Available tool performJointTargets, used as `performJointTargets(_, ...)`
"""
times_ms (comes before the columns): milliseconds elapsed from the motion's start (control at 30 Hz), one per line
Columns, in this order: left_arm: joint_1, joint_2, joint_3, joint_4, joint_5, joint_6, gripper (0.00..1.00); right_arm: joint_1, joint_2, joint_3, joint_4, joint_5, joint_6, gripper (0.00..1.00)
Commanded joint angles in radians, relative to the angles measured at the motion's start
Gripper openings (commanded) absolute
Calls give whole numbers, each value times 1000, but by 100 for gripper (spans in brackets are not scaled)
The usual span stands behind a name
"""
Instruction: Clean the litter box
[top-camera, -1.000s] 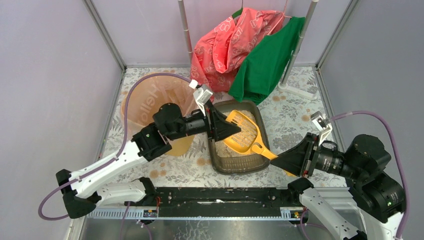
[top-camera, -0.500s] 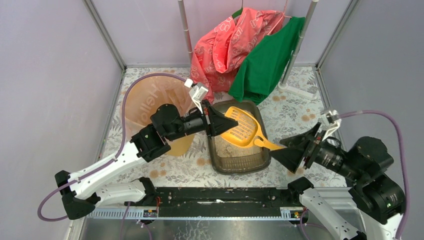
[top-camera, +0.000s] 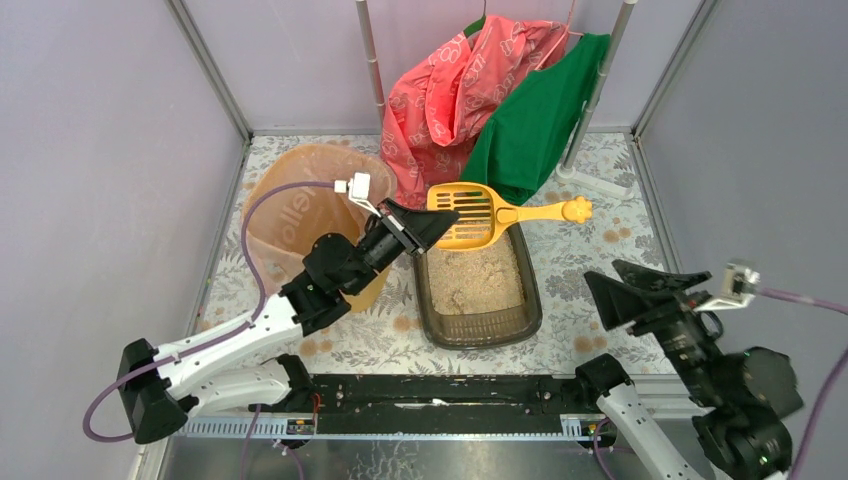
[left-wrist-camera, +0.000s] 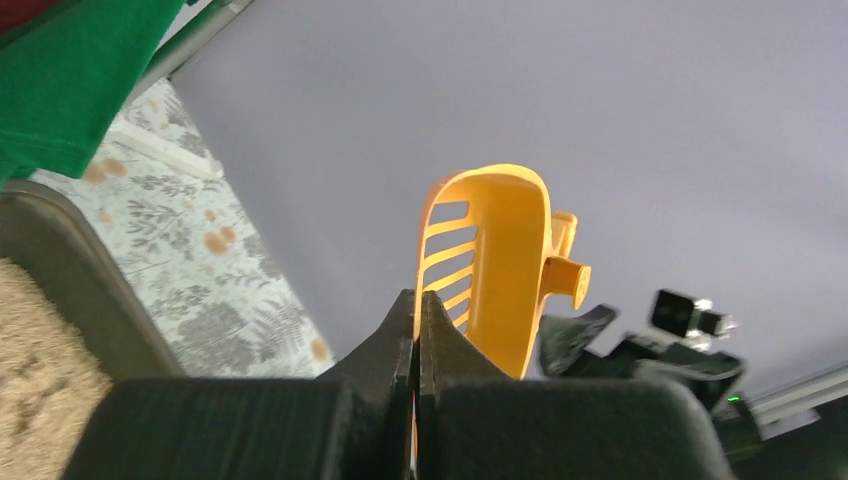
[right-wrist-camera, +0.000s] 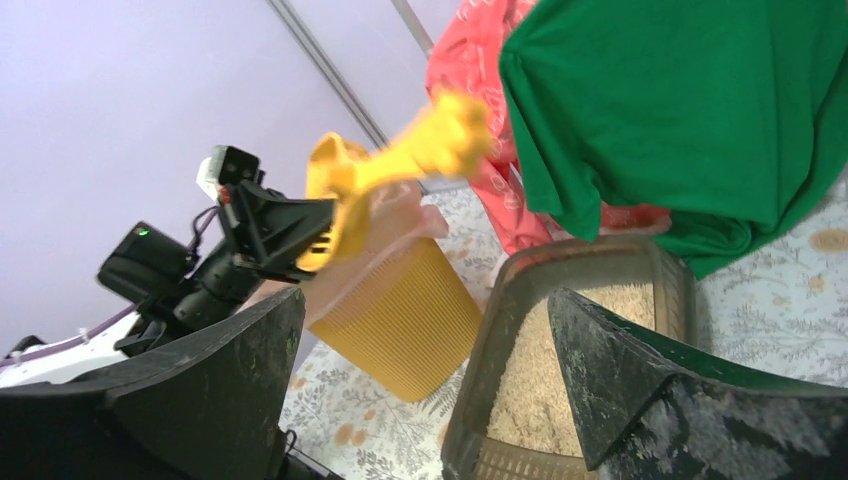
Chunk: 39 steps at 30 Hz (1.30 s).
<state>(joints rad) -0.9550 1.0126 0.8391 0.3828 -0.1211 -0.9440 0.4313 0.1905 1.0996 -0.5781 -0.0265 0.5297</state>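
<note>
The litter box is a dark tray of beige granules in the middle of the table. A yellow slotted scoop hangs over its far end, handle pointing right. My left gripper is shut on the scoop's left rim. In the left wrist view the jaws pinch the thin edge of the scoop. My right gripper stands open and empty to the right of the box, clear of the scoop. In the right wrist view it frames the litter box and the blurred scoop.
A tall yellow bin with a peach liner stands left of the box, under my left arm. Red and green cloths hang from a rack at the back. Grey walls close in both sides.
My right gripper opened, let go of the scoop's handle and drew back to the right. My left gripper closed on the scoop, then moved it toward the back with the handle swinging right.
</note>
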Motion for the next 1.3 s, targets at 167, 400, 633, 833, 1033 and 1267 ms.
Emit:
performJointTargets(167, 4, 51, -138, 414, -100, -310, 0, 4, 46, -163, 351, -85, 40, 100)
performJointTargets(400, 4, 76, -136, 408, -55, -399, 0, 4, 175, -200, 561, -173, 50, 99)
performJointTargets(633, 2, 76, -144, 391, -29, -427, 0, 4, 288, -190, 697, -225, 55, 96)
performJointTargets(833, 0, 90, -153, 387, 14, -443, 0, 4, 357, -166, 751, -261, 51, 85)
performJointTargets(1033, -15, 83, -192, 408, 21, -462, 0, 5, 382, -164, 774, -266, 35, 76)
performJointTargets(1267, -14, 43, -221, 380, 20, -454, 0, 4, 396, -143, 742, -297, 12, 0)
